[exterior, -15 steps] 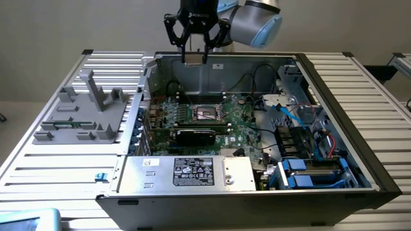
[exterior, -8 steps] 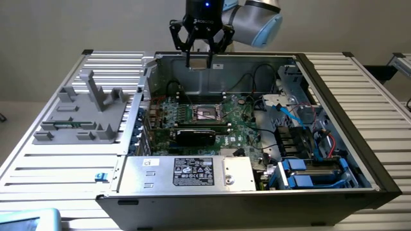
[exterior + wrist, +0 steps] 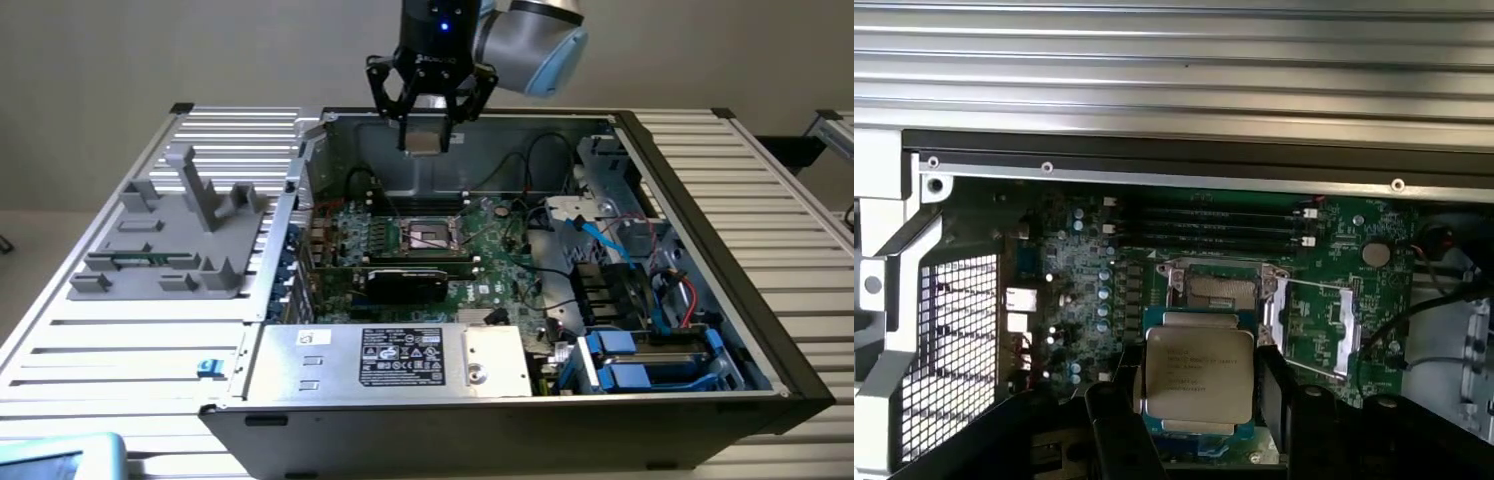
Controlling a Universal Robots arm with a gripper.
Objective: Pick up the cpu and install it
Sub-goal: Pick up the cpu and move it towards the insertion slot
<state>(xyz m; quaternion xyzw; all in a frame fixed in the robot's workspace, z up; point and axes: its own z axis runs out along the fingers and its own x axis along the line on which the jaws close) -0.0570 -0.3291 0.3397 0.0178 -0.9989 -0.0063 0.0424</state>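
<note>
One cpu, silver square lid with printed face visible, clamped between the black fingers of the gripper, aloft over the open computer case. CPU socket at 6 o'clock from it on the green motherboard. Grey parts fixture at 8 o'clock on the slatted desk.

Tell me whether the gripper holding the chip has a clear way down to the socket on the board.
Probably yes. The gripper holds the chip above the open case; the socket lies bare below, no cable crossing it. The black card beside it leaves the way free.
</note>
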